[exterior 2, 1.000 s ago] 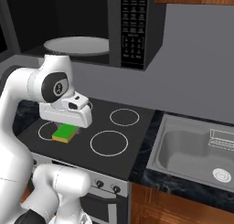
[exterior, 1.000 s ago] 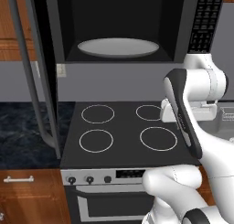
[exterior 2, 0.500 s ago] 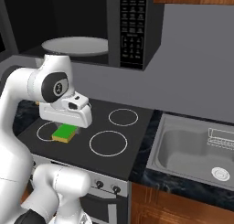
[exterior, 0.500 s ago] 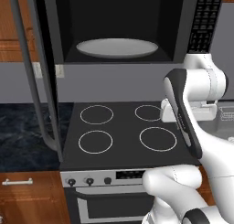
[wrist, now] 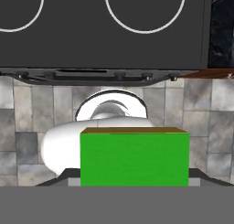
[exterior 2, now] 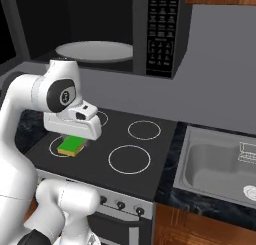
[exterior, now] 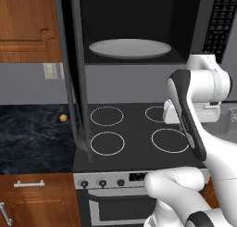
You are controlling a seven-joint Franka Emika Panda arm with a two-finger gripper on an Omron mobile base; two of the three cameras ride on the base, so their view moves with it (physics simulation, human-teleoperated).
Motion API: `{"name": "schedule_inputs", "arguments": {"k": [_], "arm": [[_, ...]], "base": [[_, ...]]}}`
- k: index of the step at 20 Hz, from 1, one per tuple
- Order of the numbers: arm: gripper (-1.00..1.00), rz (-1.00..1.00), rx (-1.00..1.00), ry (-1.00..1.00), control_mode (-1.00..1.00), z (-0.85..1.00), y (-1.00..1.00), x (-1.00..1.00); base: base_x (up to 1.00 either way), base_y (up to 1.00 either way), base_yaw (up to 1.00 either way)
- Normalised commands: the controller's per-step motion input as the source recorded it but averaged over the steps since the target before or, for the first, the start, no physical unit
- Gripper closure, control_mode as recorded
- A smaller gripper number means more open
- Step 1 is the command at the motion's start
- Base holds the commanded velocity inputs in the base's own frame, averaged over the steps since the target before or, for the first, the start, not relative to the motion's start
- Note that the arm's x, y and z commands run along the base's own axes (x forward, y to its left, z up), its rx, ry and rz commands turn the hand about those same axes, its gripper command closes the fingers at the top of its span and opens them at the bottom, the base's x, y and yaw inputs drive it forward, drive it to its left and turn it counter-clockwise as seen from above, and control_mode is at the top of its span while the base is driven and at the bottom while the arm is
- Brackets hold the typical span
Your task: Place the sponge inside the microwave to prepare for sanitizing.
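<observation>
Item: sponge (exterior 2: 72, 145), green face up, clamped between the half-open fingers (wrist: 135, 182) of the gripper (exterior 2: 73, 139), hanging above the floor in front of the stove (exterior 2: 145, 159). Destination: microwave (exterior: 134, 27), door open, white plate (exterior: 130, 48) well above. Hazards, as judged: the lift could catch the cavity's lower lip or the door (exterior: 76, 73), and soft foam may slip out.

Flat, even rendered light with no clear source and no hard cast shadows. The microwave (exterior: 139, 27) cavity is dim, darkest toward twelve o'clock, while its white plate (exterior: 130, 48) stays pale. All views are sharp edge to edge, without blur, glare or, apparently, any bending at the borders.
</observation>
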Motion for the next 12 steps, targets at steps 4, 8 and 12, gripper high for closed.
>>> {"name": "schedule_inputs", "arguments": {"k": [4,8,12], "arm": [[1.00,0.00,0.00,0.00,1.00,0.00,0.00,0.00],[1.00,0.00,0.00,0.00,1.00,0.00,0.00,0.00],[1.00,0.00,0.00,0.00,1.00,0.00,0.00,0.00]], "base": [[-0.01,0.72,0.05],[0.00,0.45,0.07],[0.03,0.01,0.03]]}}
